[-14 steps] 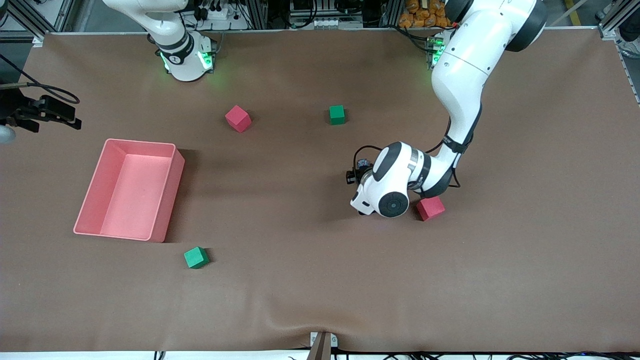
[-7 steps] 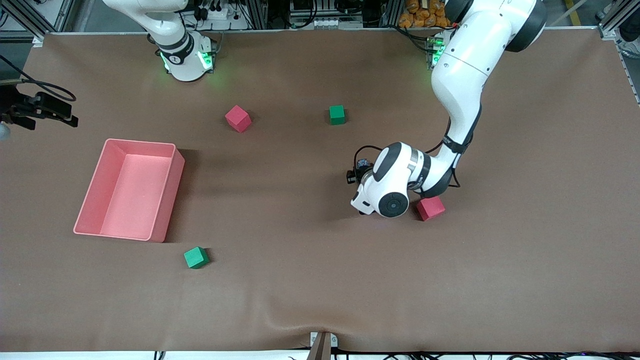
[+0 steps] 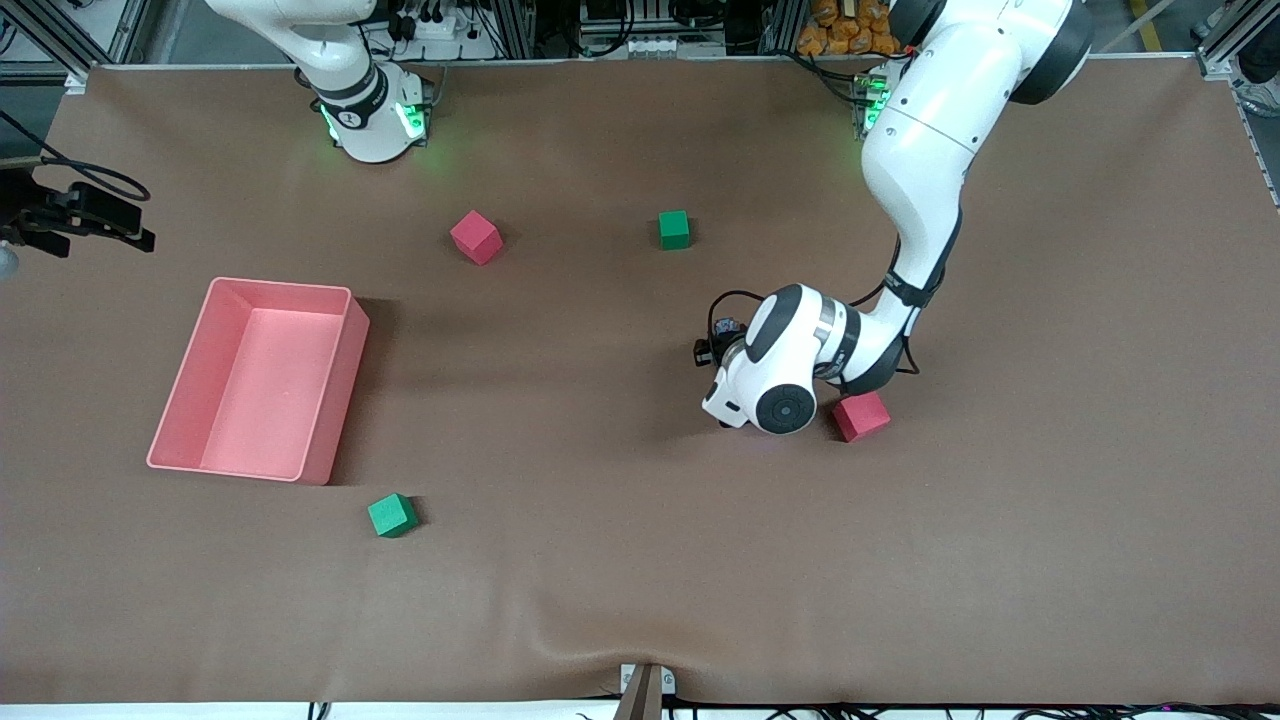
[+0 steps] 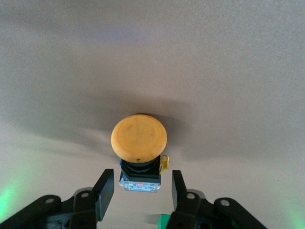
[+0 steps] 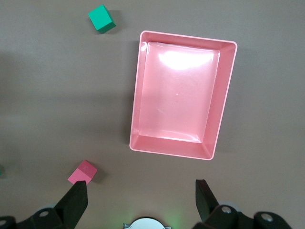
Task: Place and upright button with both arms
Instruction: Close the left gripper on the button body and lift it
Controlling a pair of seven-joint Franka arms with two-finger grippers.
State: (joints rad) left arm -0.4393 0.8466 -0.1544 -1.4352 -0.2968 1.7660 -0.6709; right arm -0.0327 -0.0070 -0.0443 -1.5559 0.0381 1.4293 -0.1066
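Left tool (image 4: 143, 183) is down low on the worktop (image 3: 620, 590), its fingers (image 4: 108, 187) spread either side of the button (image 4: 139, 138), a sliver of gap on each flank, nothing pinched. In the front view the wrist hides the button, at about nine o'clock from the red cube (image 3: 861, 416). Right tool (image 5: 140, 188) waits high over the pink tray (image 5: 135, 119), fingers spread wide, empty.

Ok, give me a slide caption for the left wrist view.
Left hand low over the brown table, fingers flanking the orange-capped button, not yet gripping.
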